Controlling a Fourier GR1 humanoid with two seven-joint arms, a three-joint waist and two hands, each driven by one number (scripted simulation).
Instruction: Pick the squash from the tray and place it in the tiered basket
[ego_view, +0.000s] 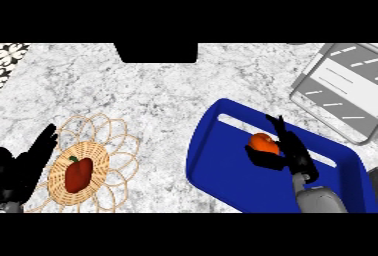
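Squash: the orange squash (263, 143) is on the blue tray (221, 170), near the tray's middle, a bit toward the far side.
Right hand: the right hand (286, 150) is at the squash, with fingers on its right side and the thumb curling under its near side. It is not yet grasping the squash.
Left hand: the left hand (29, 160) rests at the left edge, fingers straight and holding nothing.
Done: the hand has reached the squash.
Left to do: grasp the squash, lift it, carry it to the grey wire basket (339, 85) at the far right, and let it go there.
Squash shape: it looks nearly round from above. I cannot tell which way it points.
Other thing: a red pepper (78, 175) lies on a woven mat (92, 165) at the left.
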